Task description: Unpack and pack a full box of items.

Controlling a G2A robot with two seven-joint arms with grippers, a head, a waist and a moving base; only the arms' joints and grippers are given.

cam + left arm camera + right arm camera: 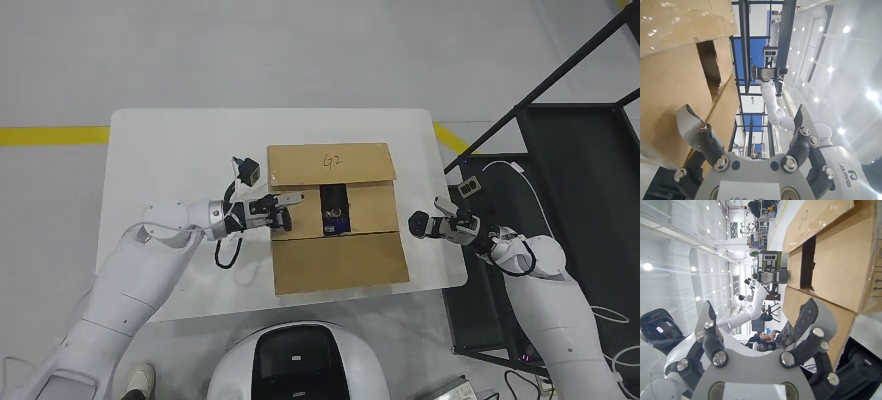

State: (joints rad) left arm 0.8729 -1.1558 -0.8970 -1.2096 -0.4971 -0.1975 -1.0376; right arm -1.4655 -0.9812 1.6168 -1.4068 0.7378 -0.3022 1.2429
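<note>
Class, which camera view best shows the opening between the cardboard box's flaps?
The top view: it looks straight down into the opening, showing dark items inside the cardboard box. Both wrist views see it side-on, as a dark slot with its contents hidden.

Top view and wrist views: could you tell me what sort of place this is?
Probably a robotics lab or workshop: yellow floor line, black metal rack beside the table, equipment benches behind.

I'm working in a robotics lab hall: yellow floor line (50,135), black metal rack (580,180), equipment benches (761,215) behind
</note>
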